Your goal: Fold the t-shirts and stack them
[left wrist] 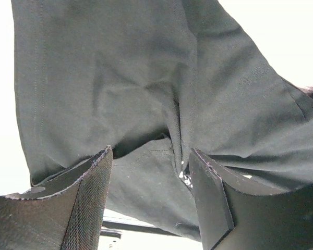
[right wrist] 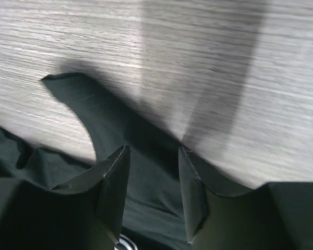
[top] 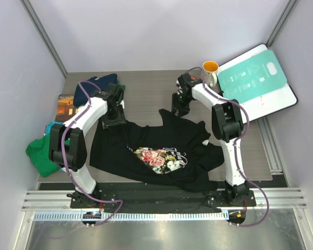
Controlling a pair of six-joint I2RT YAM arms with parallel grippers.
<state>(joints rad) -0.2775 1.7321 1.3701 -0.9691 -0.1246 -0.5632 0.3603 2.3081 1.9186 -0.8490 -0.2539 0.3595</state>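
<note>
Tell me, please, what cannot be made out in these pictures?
- Top view: the left arm covers part of the teal shirt and part of the book.
- Top view: the mug is too small to show its contents.
- Left wrist view: glare whitens everything beyond the black shirt.
- Right wrist view: the table is blurred, and the bottom edge cuts off the black shirt.

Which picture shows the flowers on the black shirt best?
The top external view. It looks down on the whole black t-shirt, so the rose print on its front shows best, though a fold hides part of it. The left wrist and right wrist views are too close: they show mostly black cloth and small bits of the print, with no flowers to make out.
</note>
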